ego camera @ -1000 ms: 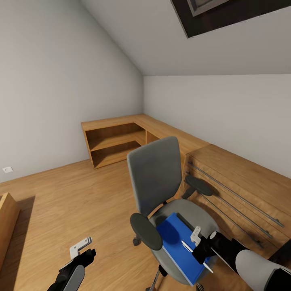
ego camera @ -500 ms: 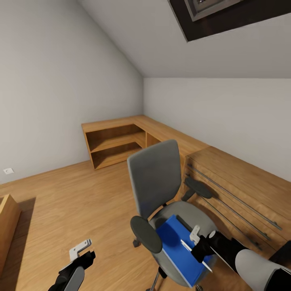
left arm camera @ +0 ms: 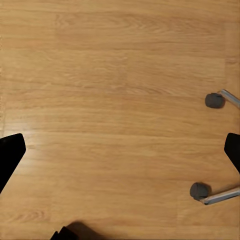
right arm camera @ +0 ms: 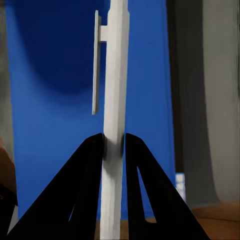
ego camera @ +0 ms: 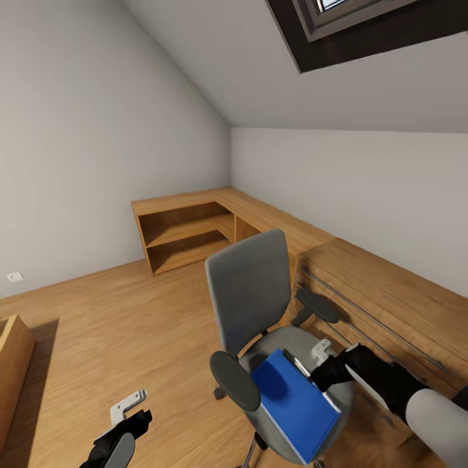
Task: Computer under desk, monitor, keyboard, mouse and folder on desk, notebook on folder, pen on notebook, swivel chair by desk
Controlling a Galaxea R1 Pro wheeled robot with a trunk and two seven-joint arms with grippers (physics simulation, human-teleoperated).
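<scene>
Right end effector (right arm camera: 114, 145) clamps one pen (right arm camera: 115, 100) over one folder (ego camera: 294, 403); left end effector (ego camera: 127, 416) spread, empty.

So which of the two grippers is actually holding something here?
The right gripper: its fingers are clamped on the white pen above the blue folder. The left gripper hangs empty over the floor.
</scene>
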